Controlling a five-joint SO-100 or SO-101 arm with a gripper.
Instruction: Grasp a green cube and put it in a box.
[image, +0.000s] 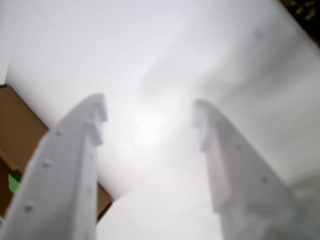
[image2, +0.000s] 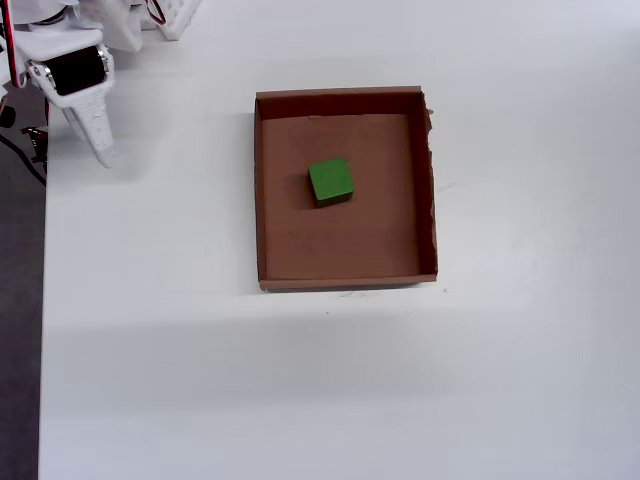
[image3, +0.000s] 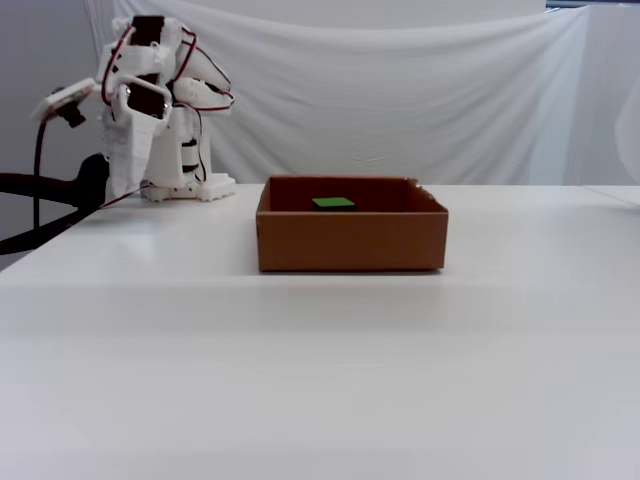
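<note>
Overhead view showed the green cube (image2: 330, 182) lying flat on the floor of the box (image2: 346, 271), a little up and left of the middle, clear of all four walls. Nothing else was in the box. The arm was folded up at the top left corner of that view, with the gripper (image2: 100, 150) over the bare table (image2: 180, 380) near its left edge, well apart from the box.

Wrist view: the two white fingers (image: 75, 165) stood spread, with only blurred white tabletop between them, so the gripper (image: 150, 117) was open and held nothing. A brown corner of the box (image: 20, 130) and a sliver of the cube (image: 15, 181) showed at the left edge.

Fixed view: only the cube's top face (image3: 333, 203) showed above the box's front wall (image3: 350, 240); the arm (image3: 150, 110) sat tucked by its base, behind and left of the box.

Judgement: placement looked complete, and the step in hand was the return to rest. To do it well:
- keep the arm folded and away from the box, so that no link brushes the near wall and shifts the tray;
- leave the jaws parted until the arm is fully settled;
- watch the cables at the base for snagging.

Risk: low. The ragged right wall of the box was far from the arm.
</note>
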